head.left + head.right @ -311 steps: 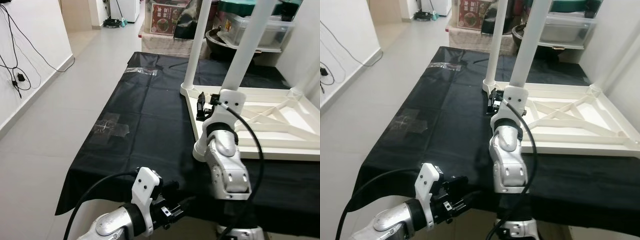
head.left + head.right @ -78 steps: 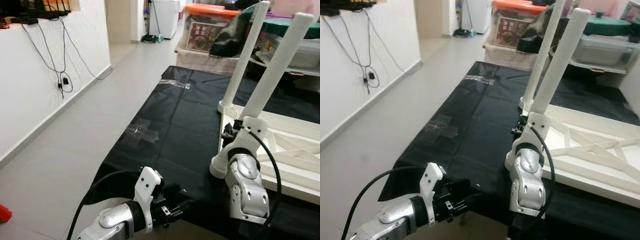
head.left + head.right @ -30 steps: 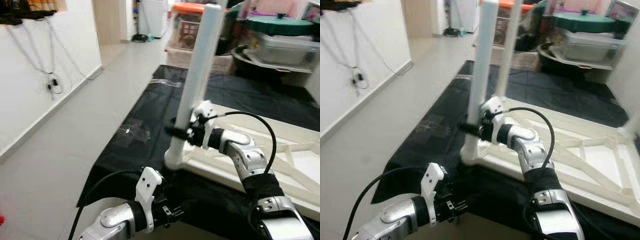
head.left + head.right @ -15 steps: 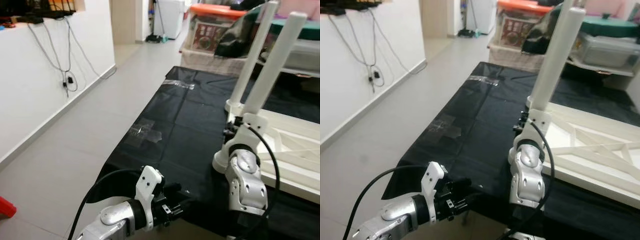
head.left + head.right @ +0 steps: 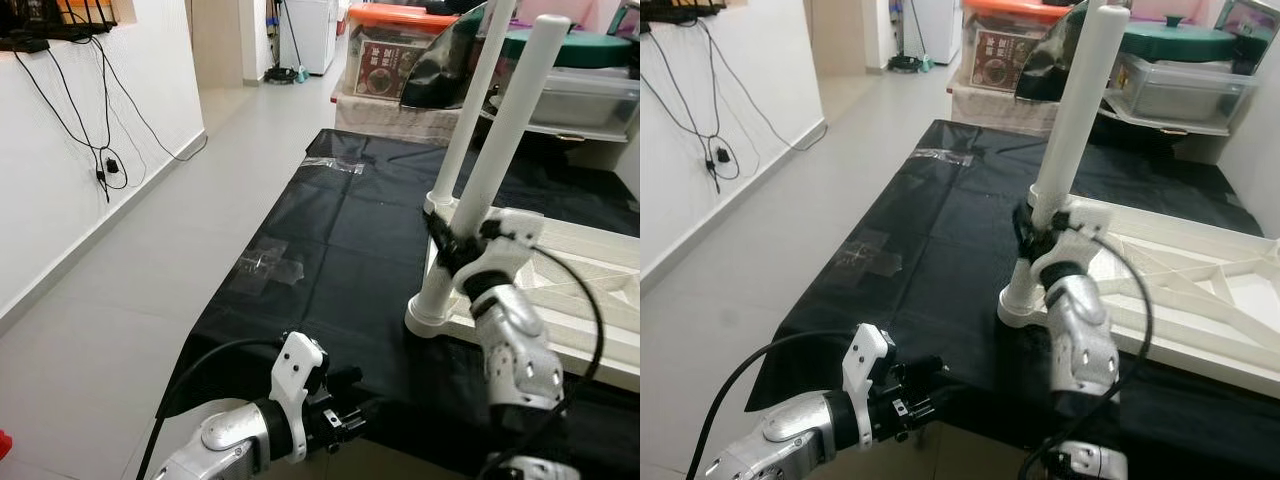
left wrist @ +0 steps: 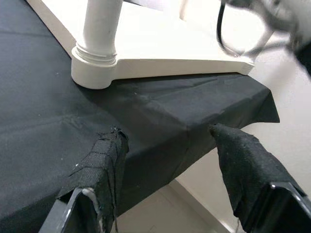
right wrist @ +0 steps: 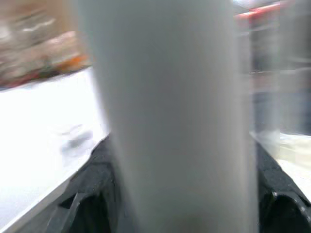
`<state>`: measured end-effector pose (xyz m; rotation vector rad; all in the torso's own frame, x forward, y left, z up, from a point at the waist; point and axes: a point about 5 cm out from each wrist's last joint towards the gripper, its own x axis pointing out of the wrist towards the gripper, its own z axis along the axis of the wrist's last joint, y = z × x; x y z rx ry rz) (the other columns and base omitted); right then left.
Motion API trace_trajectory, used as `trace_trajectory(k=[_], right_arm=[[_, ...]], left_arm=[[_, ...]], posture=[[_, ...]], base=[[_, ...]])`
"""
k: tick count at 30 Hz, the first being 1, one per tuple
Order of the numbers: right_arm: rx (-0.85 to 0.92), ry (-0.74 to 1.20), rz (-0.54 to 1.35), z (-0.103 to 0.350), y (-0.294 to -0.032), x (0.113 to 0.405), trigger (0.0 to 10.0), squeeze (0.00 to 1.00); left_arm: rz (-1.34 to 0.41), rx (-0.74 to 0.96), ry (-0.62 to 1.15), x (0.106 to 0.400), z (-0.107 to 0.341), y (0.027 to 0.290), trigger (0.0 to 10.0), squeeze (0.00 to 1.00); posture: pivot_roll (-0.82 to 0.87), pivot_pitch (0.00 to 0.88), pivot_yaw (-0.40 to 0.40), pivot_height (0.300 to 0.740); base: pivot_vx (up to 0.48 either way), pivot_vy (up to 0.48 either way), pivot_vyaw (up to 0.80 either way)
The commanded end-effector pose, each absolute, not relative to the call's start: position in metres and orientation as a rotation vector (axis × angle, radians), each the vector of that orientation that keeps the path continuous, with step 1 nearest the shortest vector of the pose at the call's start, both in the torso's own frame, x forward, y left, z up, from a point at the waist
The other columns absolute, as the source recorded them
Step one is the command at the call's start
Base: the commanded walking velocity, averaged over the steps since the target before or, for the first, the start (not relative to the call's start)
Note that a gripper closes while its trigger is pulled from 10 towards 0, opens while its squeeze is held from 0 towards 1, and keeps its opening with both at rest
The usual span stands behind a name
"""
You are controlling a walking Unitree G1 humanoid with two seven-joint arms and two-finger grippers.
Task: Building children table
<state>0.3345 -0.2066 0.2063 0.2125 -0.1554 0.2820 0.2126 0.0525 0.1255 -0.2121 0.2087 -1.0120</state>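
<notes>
Nearest, at the lower left of the left eye view, the left gripper [image 5: 345, 425] hangs idle just off the near edge of the black sheet [image 5: 330, 260]; its wrist view shows the 2 fingers [image 6: 104, 160] spread wide with nothing between them.

A little further in, right of centre, the right gripper [image 5: 445, 245] is at the near table leg [image 5: 490, 165], low on its white shaft just above the collar [image 5: 432, 318] where it meets the upturned tabletop [image 5: 590, 265]; in the right wrist view the leg [image 7: 170, 116] sits blurred between the 2 dark fingers [image 7: 104, 179], so I take them to be closed around it.

Behind, at the upper right, a 2nd leg [image 5: 470, 100] stands upright in the far corner; storage boxes [image 5: 385, 60] lie beyond.

The step in hand looks to be seating or screwing in this near leg; next it likely needs a firm turn about the leg's own axis, kept upright so the joint does not bind.
</notes>
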Motion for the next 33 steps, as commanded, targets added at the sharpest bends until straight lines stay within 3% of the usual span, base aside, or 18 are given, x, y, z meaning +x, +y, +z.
trace_trajectory(k=[1, 2, 5, 8, 14, 15, 17, 20, 22, 23, 25, 26, 29, 30, 32, 33], right_arm=[[0.252, -0.098, 0.58, 0.21, -0.2, 0.331, 10.0, 0.0], [0.252, -0.098, 0.58, 0.21, -0.2, 0.331, 10.0, 0.0], [0.159, -0.004, 0.98, 0.208, -0.186, 0.317, 10.0, 0.0], [0.103, 0.059, 1.146, 0.204, -0.175, 0.315, 10.0, 0.0], [0.009, 0.135, 1.307, 0.195, -0.155, 0.319, 10.0, 0.0], [-0.012, 0.156, 1.333, 0.193, -0.151, 0.32, 0.0, 0.0], [-0.036, 0.15, 1.309, 0.191, -0.146, 0.324, 0.0, 0.0], [-0.073, 0.113, 1.19, 0.189, -0.141, 0.333, 0.0, 0.0], [-0.085, 0.054, 0.914, 0.189, -0.142, 0.347, 0.0, 0.0], [-0.085, 0.054, 0.914, 0.189, -0.142, 0.347, 0.0, 0.0], [-0.052, 0.019, 0.627, 0.19, -0.15, 0.355, 0.0, 0.0], [-0.052, 0.019, 0.627, 0.19, -0.15, 0.355, 0.0, 0.0], [0.016, 0.013, 0.149, 0.188, -0.172, 0.351, 0.0, 0.0], [0.016, 0.013, 0.149, 0.188, -0.172, 0.351, 0.0, 0.0], [0.041, 0.006, -0.144, 0.183, -0.184, 0.334, 0.0, 0.0], [0.041, 0.006, -0.144, 0.183, -0.184, 0.334, 0.0, 0.0]], left_arm=[[-1.01, -0.209, 0.215, 0.214, 0.124, 0.052, 10.0, 0.0], [-1.01, -0.209, 0.215, 0.214, 0.124, 0.052, 10.0, 0.0], [-1.011, -0.209, 0.215, 0.214, 0.124, 0.052, 10.0, 0.0], [-1.008, -0.207, 0.215, 0.213, 0.123, 0.052, 10.0, 0.0], [-1.003, -0.206, 0.216, 0.211, 0.123, 0.053, 10.0, 0.0], [-1.003, -0.206, 0.217, 0.211, 0.123, 0.054, 10.0, 0.0], [-1.004, -0.206, 0.218, 0.211, 0.123, 0.054, 10.0, 0.0], [-1.005, -0.207, 0.22, 0.21, 0.122, 0.054, 10.0, 0.0], [-1.006, -0.208, 0.223, 0.209, 0.121, 0.053, 10.0, 0.0], [-1.006, -0.208, 0.223, 0.209, 0.121, 0.053, 10.0, 0.0], [-1.007, -0.211, 0.224, 0.209, 0.121, 0.053, 10.0, 0.0], [-1.007, -0.211, 0.224, 0.209, 0.121, 0.053, 10.0, 0.0], [-1.016, -0.215, 0.227, 0.209, 0.121, 0.053, 10.0, 0.0], [-1.016, -0.215, 0.227, 0.209, 0.121, 0.053, 10.0, 0.0], [-1.026, -0.216, 0.229, 0.21, 0.121, 0.052, 10.0, 0.0], [-1.026, -0.216, 0.229, 0.21, 0.121, 0.052, 10.0, 0.0]], posture=[[0.2, 0.016, -0.082, 0.74], [0.2, 0.016, -0.082, 0.74], [0.21, 0.011, -0.093, 0.74], [0.22, 0.01, -0.095, 0.74], [0.22, 0.002, -0.096, 0.74], [0.22, 0.002, -0.096, 0.74], [0.22, 0.0, -0.097, 0.74], [0.23, 0.0, -0.098, 0.74], [0.22, 0.0, -0.096, 0.74], [0.22, 0.0, -0.096, 0.74], [0.22, 0.0, -0.096, 0.74], [0.22, 0.0, -0.096, 0.74], [0.2, 0.0, -0.09, 0.74], [0.2, 0.0, -0.09, 0.74], [0.19, 0.0, -0.083, 0.74], [0.19, 0.0, -0.083, 0.74]], base=[[0.0, 0.0, 0.0], [0.0, 0.0, 0.0], [0.0, 0.0, 0.0], [0.0, 0.0, 0.0], [0.0, 0.0, 0.0], [0.0, 0.0, 0.0], [0.0, 0.0, 0.0], [0.0, 0.0, 0.0], [0.0, 0.0, 0.0], [0.0, 0.0, 0.0], [0.0, 0.0, 0.0], [0.0, 0.0, 0.0], [0.0, 0.0, 0.0], [0.0, 0.0, 0.0], [0.0, 0.0, 0.0], [0.0, 0.0, 0.0]])
